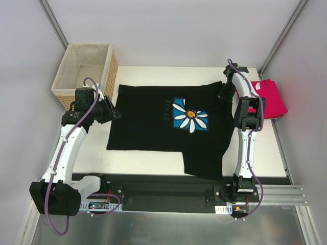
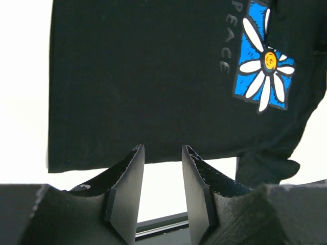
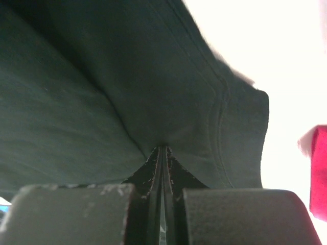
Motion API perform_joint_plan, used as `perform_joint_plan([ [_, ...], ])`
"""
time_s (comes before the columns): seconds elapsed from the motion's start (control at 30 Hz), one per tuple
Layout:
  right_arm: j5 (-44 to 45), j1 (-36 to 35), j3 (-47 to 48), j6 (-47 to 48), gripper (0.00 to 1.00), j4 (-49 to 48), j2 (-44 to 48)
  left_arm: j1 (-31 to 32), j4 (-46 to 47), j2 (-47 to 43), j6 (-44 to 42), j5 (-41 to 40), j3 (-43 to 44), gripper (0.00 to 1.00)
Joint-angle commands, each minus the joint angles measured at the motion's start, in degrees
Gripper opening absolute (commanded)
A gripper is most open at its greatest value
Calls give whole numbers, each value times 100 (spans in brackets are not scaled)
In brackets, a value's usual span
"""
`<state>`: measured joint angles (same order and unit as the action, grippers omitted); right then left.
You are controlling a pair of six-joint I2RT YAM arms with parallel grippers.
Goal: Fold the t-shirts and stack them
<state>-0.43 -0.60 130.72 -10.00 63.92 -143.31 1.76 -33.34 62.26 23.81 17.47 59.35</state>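
Your right gripper (image 3: pixel 162 152) has its fingers clamped on the black daisy-print cloth t-shirt (image 1: pixel 148 122); your left gripper (image 2: pixel 162 152) holds nothing, fingers partly apart near the shirt's edge.

A woven wicker basket (image 1: pixel 111 70) is seen at the upper left of the top view, standing upright at the far left corner of a white table (image 1: pixel 148 161). The basket is lined with a pale cloth lining (image 1: pixel 84 64), which is folded over the rim; nothing can be made out inside it. The table's bare white surface is also shown at the left edge of the left wrist view (image 2: pixel 25 102) and, washed out by glare, at the upper right of the right wrist view (image 3: pixel 286 61). Plain grey walls (image 1: pixel 168 30) are seen behind and to both sides, with slanted metal posts at the upper left (image 1: pixel 53 23) and upper right (image 1: pixel 283 35). A brushed metal sheet (image 1: pixel 168 227) is laid along the bottom edge
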Motion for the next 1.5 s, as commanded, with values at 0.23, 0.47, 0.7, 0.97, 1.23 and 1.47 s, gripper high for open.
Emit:
perform_joint_plan([
  [0.23,-441,51,393,-257,1,-406,-224,-35,47,-100,238,371,217,34],
  [0.47,-713,174,631,-292,1,-802,-470,-35,30,-153,273,423,269,34],
  [0.7,-810,174,315,-266,1,-1285,-365,-35,38,-109,422,607,507,34],
  [0.97,-600,192,385,-266,1,-1181,-391,-35,30,-126,598,749,727,34],
  [1.23,-722,183,-545,-187,1,-1294,144,-18,-120,556,-58,-138,428,34],
  [1.47,-537,157,-1766,-143,1,-1996,1901,43,-120,2675,-939,-499,1647,27],
])
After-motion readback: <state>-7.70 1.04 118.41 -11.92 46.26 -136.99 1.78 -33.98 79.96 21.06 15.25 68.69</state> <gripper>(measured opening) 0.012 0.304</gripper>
